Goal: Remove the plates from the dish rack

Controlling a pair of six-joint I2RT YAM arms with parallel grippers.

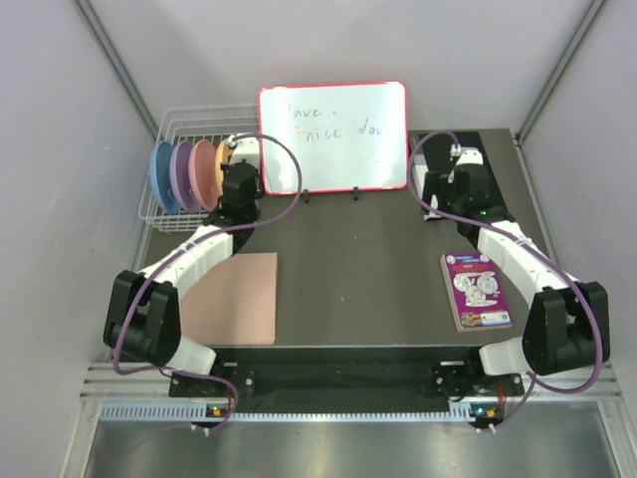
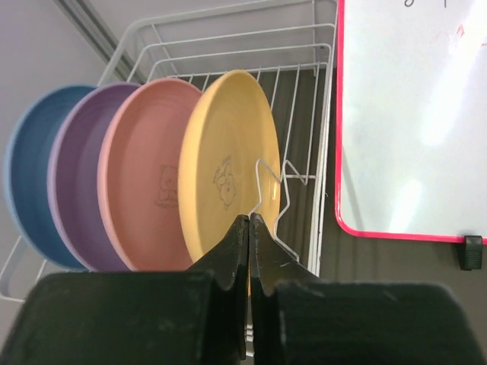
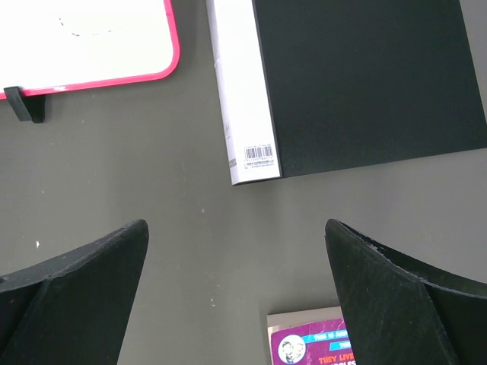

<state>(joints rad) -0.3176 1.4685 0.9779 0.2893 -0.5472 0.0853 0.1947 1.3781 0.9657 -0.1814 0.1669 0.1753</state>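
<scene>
I count four plates (image 2: 144, 175) standing in one dish rack (image 2: 228, 34). My left claw (image 2: 249, 220) is pressed together by the orange-yellow one (image 2: 228, 144); my right claw (image 3: 236, 225) is spread wide.

Top view is bright and evenly lit from above. We get faint, washed-out writing on the whiteboard (image 1: 333, 136) and only short soft shadows just in front of its feet. Well in front of the whiteboard, the metal shelf (image 1: 328, 448) shows a dull sheen. Left wrist view: we see broad white glare patches on the whiteboard face. The plates (image 2: 144, 175) left of it are sharp and evenly lit; the left gripper (image 2: 249, 251) below is black, detailless, slightly soft. Right wrist view: the table (image 3: 152, 190) below the whiteboard is sharp, and the right gripper (image 3: 236, 228) is dark with soft edges.
</scene>
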